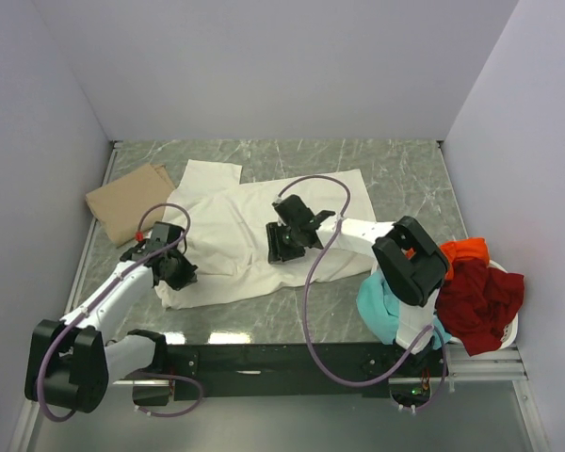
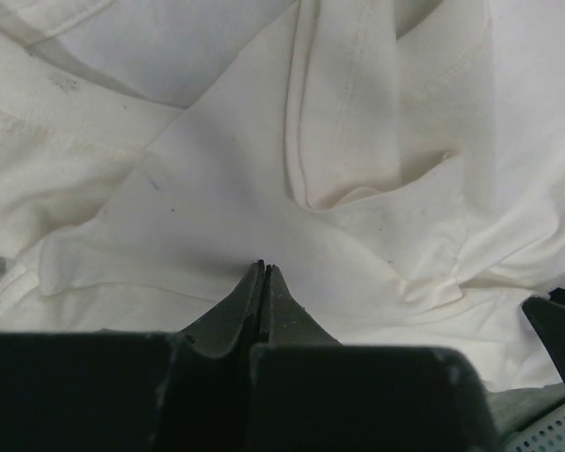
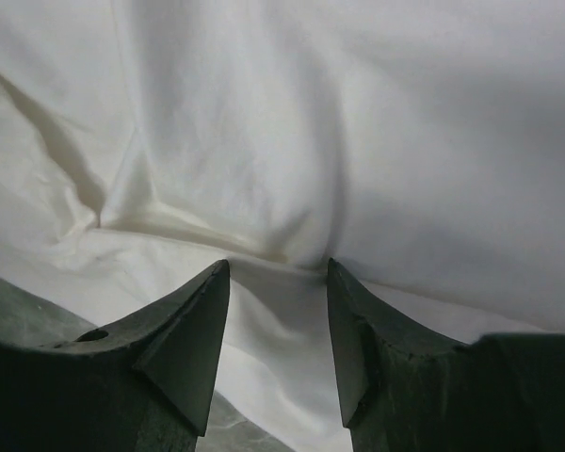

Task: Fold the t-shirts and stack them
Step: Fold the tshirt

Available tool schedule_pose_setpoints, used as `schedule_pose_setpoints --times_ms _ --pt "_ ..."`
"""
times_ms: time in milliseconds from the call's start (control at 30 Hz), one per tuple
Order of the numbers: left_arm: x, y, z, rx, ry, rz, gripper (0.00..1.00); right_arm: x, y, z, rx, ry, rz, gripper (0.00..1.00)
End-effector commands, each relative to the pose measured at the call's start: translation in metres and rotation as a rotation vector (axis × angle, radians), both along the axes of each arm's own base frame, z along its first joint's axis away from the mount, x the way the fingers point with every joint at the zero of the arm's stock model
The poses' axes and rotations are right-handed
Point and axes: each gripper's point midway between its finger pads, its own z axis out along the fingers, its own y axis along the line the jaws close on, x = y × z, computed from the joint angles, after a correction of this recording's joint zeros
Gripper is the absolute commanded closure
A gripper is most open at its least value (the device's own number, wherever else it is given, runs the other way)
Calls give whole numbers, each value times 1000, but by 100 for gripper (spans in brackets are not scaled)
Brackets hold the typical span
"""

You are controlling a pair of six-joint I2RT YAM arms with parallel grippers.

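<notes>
A large cream-white t-shirt (image 1: 235, 226) lies spread and rumpled across the middle of the table. My left gripper (image 1: 179, 273) is at its near left edge. In the left wrist view this gripper (image 2: 263, 266) is shut, its tips resting against the cream cloth (image 2: 217, 188), with nothing visible between them. My right gripper (image 1: 281, 247) stands over the shirt's middle. Its open jaws (image 3: 276, 268) press down on a fold of the cream cloth (image 3: 358, 141), which bulges between the fingers. A tan t-shirt (image 1: 127, 198) lies folded at the back left.
Teal (image 1: 381, 306), orange (image 1: 463, 250) and dark red (image 1: 480, 297) t-shirts are heaped in and over a white basket (image 1: 508, 334) at the near right. The right arm's cable loops over the cream shirt. White walls close in the table on three sides.
</notes>
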Motion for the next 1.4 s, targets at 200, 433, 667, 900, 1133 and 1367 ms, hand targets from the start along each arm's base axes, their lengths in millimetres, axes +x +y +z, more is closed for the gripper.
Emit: schedule_pose_setpoints --times_ms 200,433,667,900,1133,1367 --pt "-14 15 -40 -39 88 170 100 -39 -10 -40 12 87 -2 47" --pt "-27 42 -35 -39 60 347 100 -64 -12 -47 -33 110 3 47" --pt "-34 58 -19 -11 12 501 100 -83 -22 -43 -91 112 -47 47" --pt "-11 65 12 21 -89 473 100 -66 3 5 -49 -6 5 47" --pt "15 77 73 87 -270 400 99 -33 58 93 112 -194 99 47" --pt "18 58 45 0 -278 330 99 -17 131 109 285 -220 232 48"
